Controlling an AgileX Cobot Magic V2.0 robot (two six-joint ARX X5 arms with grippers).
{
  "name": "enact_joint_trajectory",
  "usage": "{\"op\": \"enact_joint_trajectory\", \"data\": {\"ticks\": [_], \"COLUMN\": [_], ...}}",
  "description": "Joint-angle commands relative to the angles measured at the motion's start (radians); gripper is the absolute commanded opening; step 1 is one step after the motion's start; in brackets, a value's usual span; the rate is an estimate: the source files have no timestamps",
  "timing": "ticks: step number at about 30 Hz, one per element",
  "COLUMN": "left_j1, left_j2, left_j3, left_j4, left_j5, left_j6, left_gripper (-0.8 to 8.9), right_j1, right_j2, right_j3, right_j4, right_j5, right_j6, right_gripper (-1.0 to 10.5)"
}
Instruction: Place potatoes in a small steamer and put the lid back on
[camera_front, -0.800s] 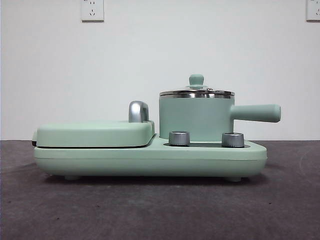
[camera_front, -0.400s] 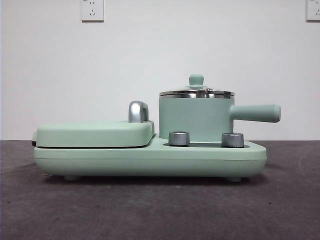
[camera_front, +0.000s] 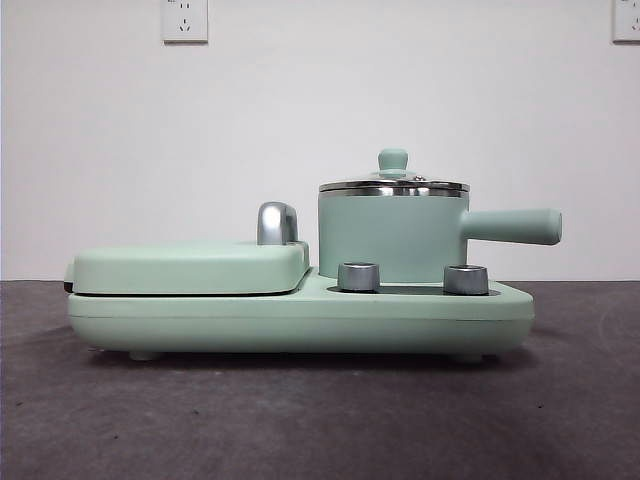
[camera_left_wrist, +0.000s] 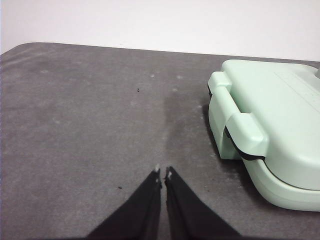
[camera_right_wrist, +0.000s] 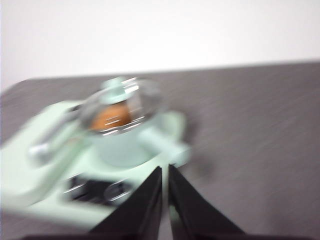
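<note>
Both grippers are pressed together, empty; right gripper (camera_right_wrist: 164, 170) is nearer the pot (camera_right_wrist: 122, 142), lid (camera_right_wrist: 122, 105) on, potato (camera_right_wrist: 110, 116) inside.

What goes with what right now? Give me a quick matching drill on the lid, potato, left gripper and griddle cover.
Things:
1. lid
2. potato
3. left gripper
4. griddle cover

States:
A. inside the pot, seen through glass
B. shut, over bare table
C. sitting on the pot's rim
D. closed flat beside the pot

Pairs: 1-C, 2-A, 3-B, 4-D
</note>
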Motion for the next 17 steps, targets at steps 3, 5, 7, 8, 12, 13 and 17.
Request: {"op": "enact_joint_trajectory", "data": {"ticks": [3,5,7,8,12,13,17], "left_j1": [0.000,0.000,0.000,0.000,0.000,0.000,0.000], "left_j2": [-0.001,-0.001,-0.001,-0.001,-0.001,-0.001,-0.001], "left_j3": [-0.019,-0.019,-0.019,-0.019,-0.019,-0.019,-0.019], "left_j4": [-0.005,-0.005,-0.005,-0.005,-0.005,-0.005,-0.005], "left_j5": [-0.005,-0.005,-0.006,-0.005,-0.005,-0.005,-0.005], "left_j6": [0.000,0.000,0.000,0.000,0.000,0.000,0.000], "left_gripper": [0.19,0.19,0.19,0.19,0.19,0.19,0.19], "right_j1": [-0.066,-0.074,-0.073,-0.071,-0.070,-0.070,-0.070], "right_j2": [-0.074,-0.105,-0.139,-0.156,-0.225,-0.241,-0.274], "right_j3": [-0.265,-0.352,-0.423,-0.456,-0.547,-0.563,-0.579], "right_j4": [0.303,0.359,0.388,0.398,0.400,0.400,0.332], "right_j5": [0.098,0.160,0.212,0.234,0.297,0.296,0.315], "right_j6": [-0.088,-0.089,-0.089,-0.089,-0.087,-0.087,-0.087], "right_gripper": [0.2,0.2,0.2,0.2,0.2,0.2,0.2]}}
